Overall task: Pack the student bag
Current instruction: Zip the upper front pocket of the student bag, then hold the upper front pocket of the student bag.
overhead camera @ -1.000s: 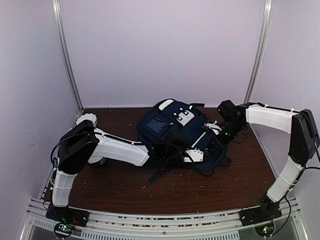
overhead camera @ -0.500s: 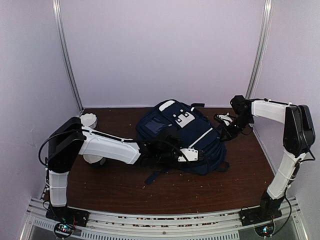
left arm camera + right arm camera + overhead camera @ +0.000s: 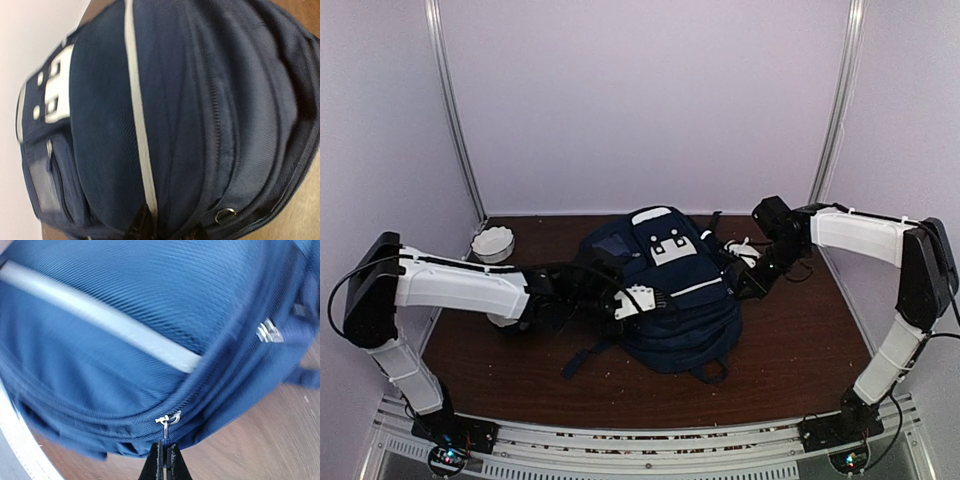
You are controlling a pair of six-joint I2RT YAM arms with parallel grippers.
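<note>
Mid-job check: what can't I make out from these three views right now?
1. Inside of the student bag: every view shows only outer fabric.
2. Grip of the left end effector: fingers cut off by the left wrist view's bottom edge, too small from the top.
3. Zip's run beyond the zipper pull pinched in the right end effector: right wrist view blurred, cropped by its edges.
4. Contents of the white bowl: too small in the top view.
</note>
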